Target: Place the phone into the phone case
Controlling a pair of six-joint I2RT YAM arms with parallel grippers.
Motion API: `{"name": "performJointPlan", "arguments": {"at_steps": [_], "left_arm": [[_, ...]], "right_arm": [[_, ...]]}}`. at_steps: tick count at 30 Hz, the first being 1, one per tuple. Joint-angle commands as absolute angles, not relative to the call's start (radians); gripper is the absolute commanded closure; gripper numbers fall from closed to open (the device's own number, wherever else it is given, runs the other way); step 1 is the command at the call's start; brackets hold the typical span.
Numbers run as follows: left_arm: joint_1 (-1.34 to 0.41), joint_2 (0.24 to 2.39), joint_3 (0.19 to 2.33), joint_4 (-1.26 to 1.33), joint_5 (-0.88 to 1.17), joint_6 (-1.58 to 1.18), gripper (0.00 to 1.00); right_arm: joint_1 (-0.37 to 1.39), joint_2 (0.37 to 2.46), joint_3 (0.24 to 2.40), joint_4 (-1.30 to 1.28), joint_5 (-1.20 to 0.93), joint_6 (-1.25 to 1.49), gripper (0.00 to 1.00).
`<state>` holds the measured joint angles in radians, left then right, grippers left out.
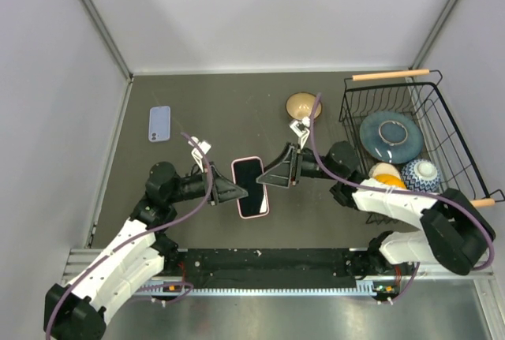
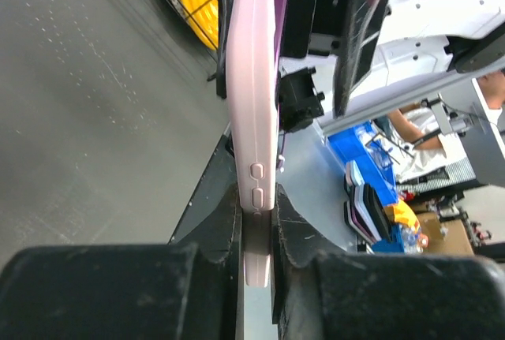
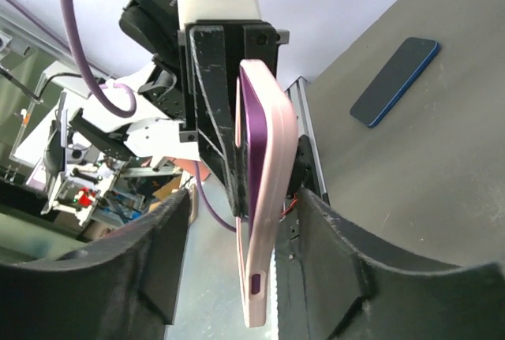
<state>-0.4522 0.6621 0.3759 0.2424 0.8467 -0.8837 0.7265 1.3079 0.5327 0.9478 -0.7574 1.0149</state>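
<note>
Although the phone (image 1: 250, 184) already lies inside the pink phone case (image 2: 252, 119), the task does not look fully finished. From the top camera the black screen is framed by the pink rim on all sides. The pair is held between both arms near the middle of the table (image 1: 205, 103), and it seems lifted from the surface. The left gripper (image 2: 256, 215) is closed on one long side of the case; its fingers (image 2: 221, 237) press on both faces, just beside the side buttons. The right gripper (image 3: 245, 206) is spread: its fingers (image 3: 150, 269) stand on each side of the case with a gap, so it holds nothing. In the right wrist view the purple body of the phone sits against the upper part of the case, but lower down the pink rim bends away from it. I judge from this that one end or corner is not yet snapped in. What is left, probably, is to press this part home and to put the cased phone down. A second, blue phone (image 1: 159, 123) lies well apart at the far left of the table.
</note>
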Motion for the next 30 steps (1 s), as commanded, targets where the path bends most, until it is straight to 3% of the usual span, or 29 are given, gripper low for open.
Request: {"name": "performJointPlan", "arguments": {"at_steps": [1,2,5,12,16,21,22,25,27,30], "left_arm": [[-0.453,0.635,0.431,0.285,0.954,-0.83,1.0],[-0.451,0.629,0.433,0.278,0.969,-0.822,1.0],[-0.453,0.618,0.434,0.267,0.989,-0.808,1.0],[-0.453,0.62,0.433,0.267,1.023,-0.798,1.0],[-0.451,0.634,0.433,0.264,1.026,-0.795,1.0],[-0.449,0.656,0.454,0.137,0.954,-0.744,1.0],[-0.451,0.664,0.459,0.105,0.912,-0.732,1.0],[-0.451,0.718,0.48,0.006,0.873,-0.69,1.0],[-0.451,0.765,0.491,-0.029,0.868,-0.673,1.0],[-0.451,0.813,0.517,-0.098,0.845,-0.634,1.0]], "right_arm": [[0.73,1.2,0.629,0.758,-0.752,0.858,0.39],[0.73,1.18,0.64,0.721,-0.753,0.842,0.34],[0.716,1.16,0.675,0.632,-0.764,0.812,0.31],[0.712,1.213,0.75,0.558,-0.857,0.788,0.33],[0.71,1.227,0.746,0.584,-0.874,0.802,0.4],[0.712,1.223,0.739,0.603,-0.87,0.807,0.62],[0.712,1.217,0.738,0.603,-0.865,0.804,0.78],[0.715,1.194,0.759,0.492,-0.812,0.727,1.0],[0.745,1.18,0.825,0.273,-0.73,0.564,1.0],[0.762,1.175,0.873,0.183,-0.677,0.503,1.0]]}}
